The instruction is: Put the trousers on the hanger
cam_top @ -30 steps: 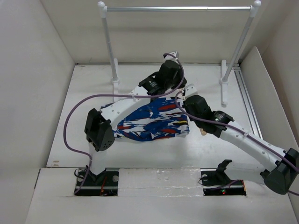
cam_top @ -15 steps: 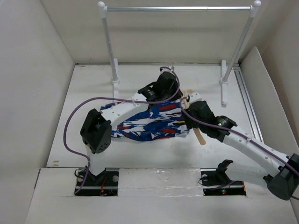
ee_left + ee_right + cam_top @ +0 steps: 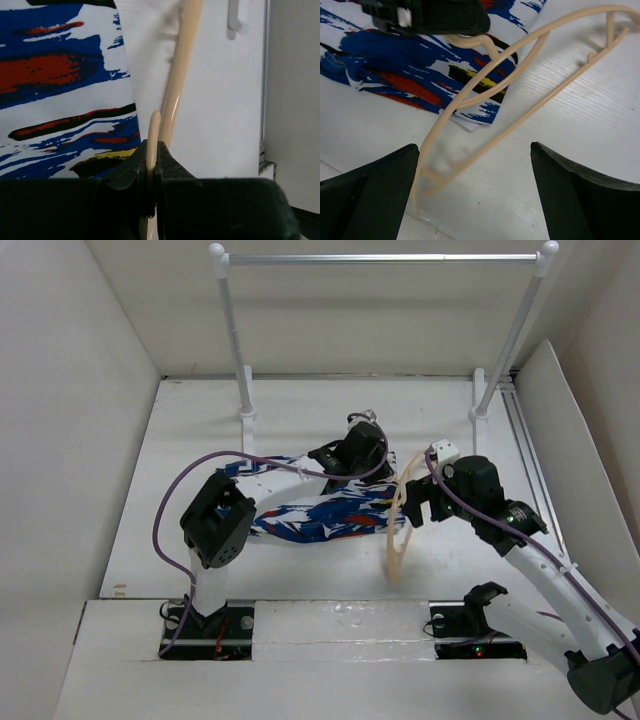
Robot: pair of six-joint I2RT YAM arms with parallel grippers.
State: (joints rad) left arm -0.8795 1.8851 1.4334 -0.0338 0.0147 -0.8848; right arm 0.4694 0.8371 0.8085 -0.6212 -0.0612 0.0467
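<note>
One trousers (image 3: 320,518) lay centre frame, partly hidden under my left arm (image 3: 265,472). One hanger (image 3: 397,530) leaned just right of them, its hook pinched tight in my left claw (image 3: 152,149); right claw (image 3: 474,150) gaped wide, empty.

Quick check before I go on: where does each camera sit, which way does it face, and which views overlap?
Top: fixed above and behind the bases, looking down on the table, trousers, hanger and rail; both arms show.
Left wrist: looks along the shut left hand, which pinches the hanger's hook; trousers are on the left.
Right wrist: looks down past the open right hand and its fingers at the hanger and trousers.
Shared: both wrist views show the left hand gripping the hook.
</note>
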